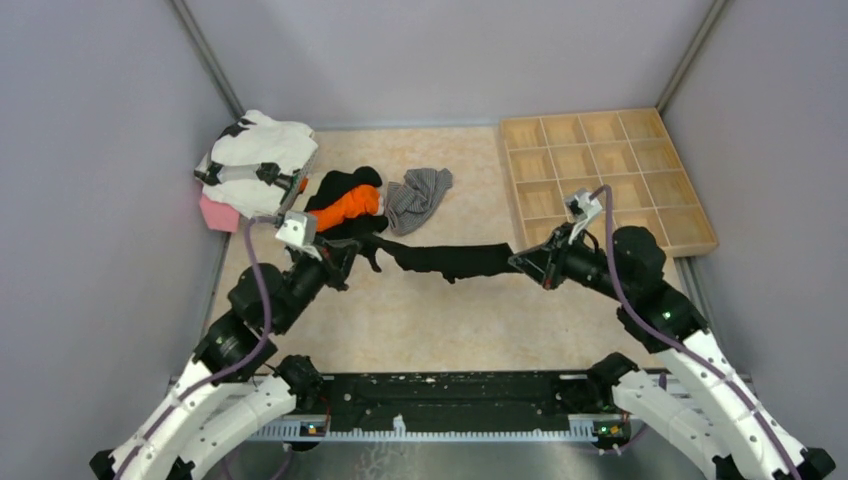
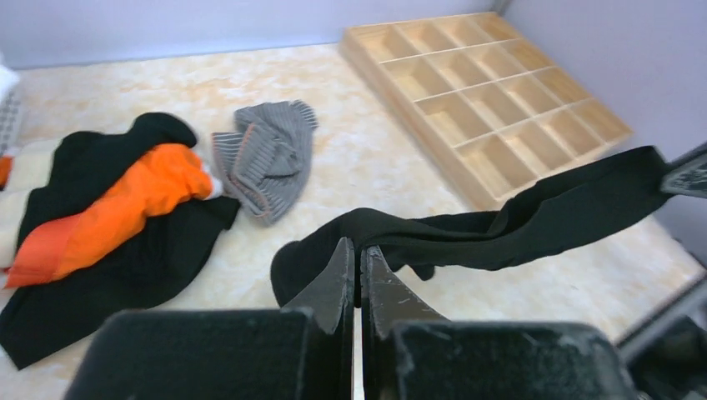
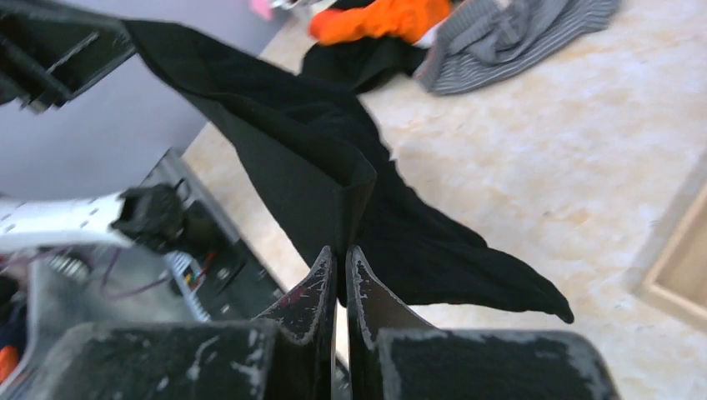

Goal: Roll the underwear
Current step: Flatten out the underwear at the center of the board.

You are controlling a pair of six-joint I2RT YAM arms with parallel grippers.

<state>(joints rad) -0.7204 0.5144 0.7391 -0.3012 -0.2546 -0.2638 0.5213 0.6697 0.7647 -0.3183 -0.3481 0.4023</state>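
Nearest, left tool (image 2: 353,247) and right tool (image 3: 340,252) each clench an end of the black underwear (image 1: 455,260), stretched in mid-air — no roll begun, grey striped pair (image 1: 418,196) untouched.

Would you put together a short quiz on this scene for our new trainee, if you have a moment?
1. True or false: the left gripper and the right gripper are both shut on the black underwear, stretched between them above the table.
2. Which gripper is nearer the wooden tray?
3. Where is the grey striped underwear? A) in a gripper B) on the table beside the orange cloth C) under the black underwear
Key: 1 true; 2 the right; 3 B.
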